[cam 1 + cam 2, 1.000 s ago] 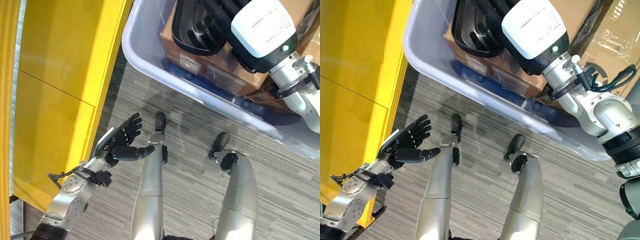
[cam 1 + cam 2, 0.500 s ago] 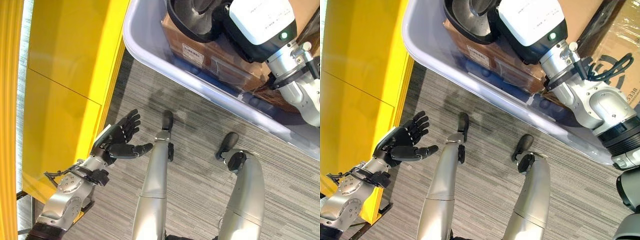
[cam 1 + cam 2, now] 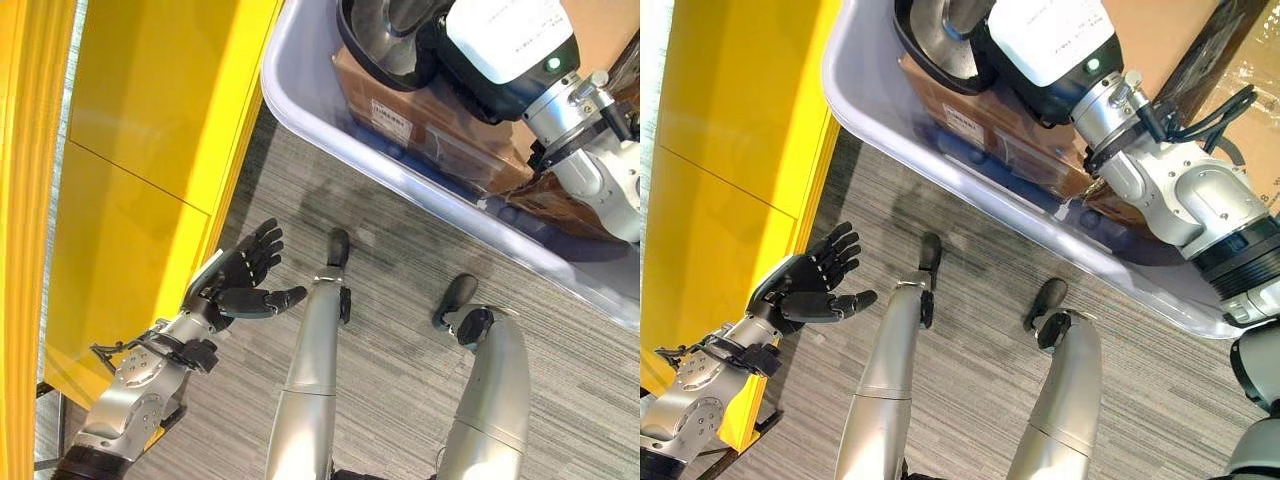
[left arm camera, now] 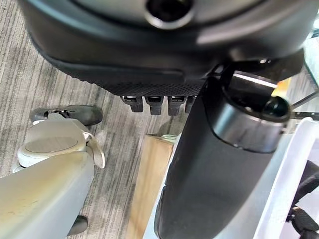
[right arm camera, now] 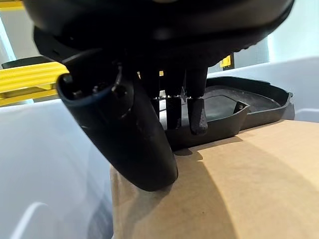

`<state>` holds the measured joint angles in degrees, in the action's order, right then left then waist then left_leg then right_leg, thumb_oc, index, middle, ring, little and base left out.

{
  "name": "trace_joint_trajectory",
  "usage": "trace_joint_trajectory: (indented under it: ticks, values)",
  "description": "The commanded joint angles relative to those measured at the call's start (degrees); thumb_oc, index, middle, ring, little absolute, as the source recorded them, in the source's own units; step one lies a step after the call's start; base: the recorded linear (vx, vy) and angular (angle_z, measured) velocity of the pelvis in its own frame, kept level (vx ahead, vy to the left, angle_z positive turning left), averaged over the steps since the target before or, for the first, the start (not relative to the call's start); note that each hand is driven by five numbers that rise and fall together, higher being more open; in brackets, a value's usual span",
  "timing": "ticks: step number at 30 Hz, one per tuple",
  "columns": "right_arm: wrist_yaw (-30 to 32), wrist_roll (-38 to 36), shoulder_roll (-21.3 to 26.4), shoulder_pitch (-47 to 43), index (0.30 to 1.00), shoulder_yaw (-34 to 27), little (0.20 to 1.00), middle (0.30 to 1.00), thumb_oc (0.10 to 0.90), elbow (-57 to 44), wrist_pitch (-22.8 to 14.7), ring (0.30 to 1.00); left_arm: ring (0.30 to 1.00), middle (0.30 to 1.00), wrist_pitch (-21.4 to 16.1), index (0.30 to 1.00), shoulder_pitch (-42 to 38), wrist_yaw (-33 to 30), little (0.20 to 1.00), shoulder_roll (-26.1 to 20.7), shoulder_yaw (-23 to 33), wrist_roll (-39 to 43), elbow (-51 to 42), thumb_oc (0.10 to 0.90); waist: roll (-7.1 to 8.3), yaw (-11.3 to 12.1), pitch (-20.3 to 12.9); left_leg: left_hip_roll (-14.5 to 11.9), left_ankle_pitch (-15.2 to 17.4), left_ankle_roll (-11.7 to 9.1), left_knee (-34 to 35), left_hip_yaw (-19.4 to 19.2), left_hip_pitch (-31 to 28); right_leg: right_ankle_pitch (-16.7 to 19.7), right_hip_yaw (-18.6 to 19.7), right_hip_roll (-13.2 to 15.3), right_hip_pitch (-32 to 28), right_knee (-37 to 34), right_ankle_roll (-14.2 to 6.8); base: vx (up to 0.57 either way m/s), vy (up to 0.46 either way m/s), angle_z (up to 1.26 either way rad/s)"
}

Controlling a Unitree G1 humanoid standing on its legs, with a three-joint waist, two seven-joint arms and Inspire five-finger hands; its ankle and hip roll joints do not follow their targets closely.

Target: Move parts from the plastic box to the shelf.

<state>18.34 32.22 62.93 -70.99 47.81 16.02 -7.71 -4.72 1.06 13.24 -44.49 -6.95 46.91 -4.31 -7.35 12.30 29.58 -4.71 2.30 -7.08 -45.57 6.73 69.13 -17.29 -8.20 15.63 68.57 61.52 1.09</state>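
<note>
A pale plastic box (image 3: 300, 110) stands on the floor and holds brown cardboard boxes (image 3: 420, 110) with a black moulded part (image 3: 385, 40) on top. My right arm reaches into the box, and my right hand (image 5: 164, 50) hangs over that part (image 5: 249, 102). Its fingers (image 5: 197, 114) are curled at the part's near rim, while the thumb stands apart above the cardboard (image 5: 239, 179). My left hand (image 3: 240, 285) is held open, palm up and with nothing in it, just beside the yellow shelf (image 3: 140, 150).
The yellow shelf's side panel runs along the whole left. Grey carpet lies between the shelf and the box. More cardboard (image 3: 1230, 70) stands inside the box at the right.
The camera has shifted a little. The black part under my right hand has tipped and now shows its shiny hollow inside. My left hand stays where it was.
</note>
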Motion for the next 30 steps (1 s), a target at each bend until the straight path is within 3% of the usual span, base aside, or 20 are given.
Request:
trace_joint_trajectory:
  ticks: [1, 4, 5, 11, 20, 30]
  values:
    - [-8.7, -9.1, -0.3, 3.3, 0.3, 1.4, 0.3, 0.3, 0.4, 1.2, -0.5, 0.3, 1.0, 1.0, -6.6, 1.0, 2.3, 1.3, 1.0, -0.5, 1.6, 0.5, -3.8, 0.9, -2.34, 0.5, 0.2, 1.4, -4.0, 5.9, 10.0, -3.5, -3.7, -8.3, -2.3, -5.3, -6.4, 4.8, 1.9, -0.06, 0.016, -0.01]
    - [-13.0, -13.5, -0.3, 7.4, 0.3, -1.2, 0.3, 0.3, 0.4, -3.9, -0.9, 0.3, 1.0, 1.0, -6.3, 1.0, 3.3, 0.9, 1.0, -0.5, 3.0, 0.1, -5.2, 0.9, -1.33, -0.2, 0.2, 0.7, -4.5, 5.8, 13.5, -4.0, -9.4, -7.1, -2.8, -5.9, -11.9, 0.6, 1.8, -0.09, 0.036, 0.04]
    - [-16.5, -18.3, -0.8, 10.6, 0.3, -3.8, 0.3, 0.3, 0.4, -8.1, -0.4, 0.3, 1.0, 1.0, -6.3, 1.0, 3.9, 1.2, 1.0, -0.2, 3.9, -0.7, -5.8, 0.9, -0.25, -0.8, 0.2, 0.1, -5.1, 5.2, 16.5, -4.6, -14.2, -6.1, -3.4, -6.5, -16.7, -2.9, 1.4, -0.06, 0.051, -0.04]
    - [-24.2, -26.3, -1.2, 18.2, 0.3, -10.4, 0.3, 0.3, 0.4, -17.7, 0.8, 0.3, 1.0, 1.0, -3.7, 1.0, 4.0, 1.4, 1.0, 1.3, 5.8, -1.8, -7.0, 0.9, 2.5, -2.5, 0.2, -1.5, -7.0, 3.7, 26.2, -6.8, -27.9, -2.5, -4.4, -7.8, -30.9, -15.0, -0.4, -0.03, 0.061, -0.13]
    - [-33.0, -32.4, 1.3, 26.2, 0.3, -18.7, 0.3, 0.3, 0.4, -24.3, 1.0, 0.3, 1.0, 1.0, -2.1, 1.0, 3.1, 3.0, 1.0, 4.2, 6.6, -5.0, -8.2, 0.9, 4.68, -3.3, -0.2, -3.0, -9.5, 3.1, 37.5, -8.2, -45.9, 3.8, -5.5, -8.2, -48.8, -30.9, -2.5, -0.01, 0.067, -0.14]
    - [-37.2, -33.2, -1.1, 35.7, 0.3, -26.0, 0.3, 0.3, 0.4, -28.4, 1.8, 0.3, 1.0, 1.0, 1.9, 1.0, 1.7, 4.1, 1.0, 7.6, 5.7, -8.5, -6.2, 0.9, 7.16, -5.3, -10.0, -3.8, -10.2, 2.1, 45.2, -9.1, -56.3, 8.8, -6.0, -9.0, -61.5, -45.3, -3.9, 0.12, 0.05, -0.04]
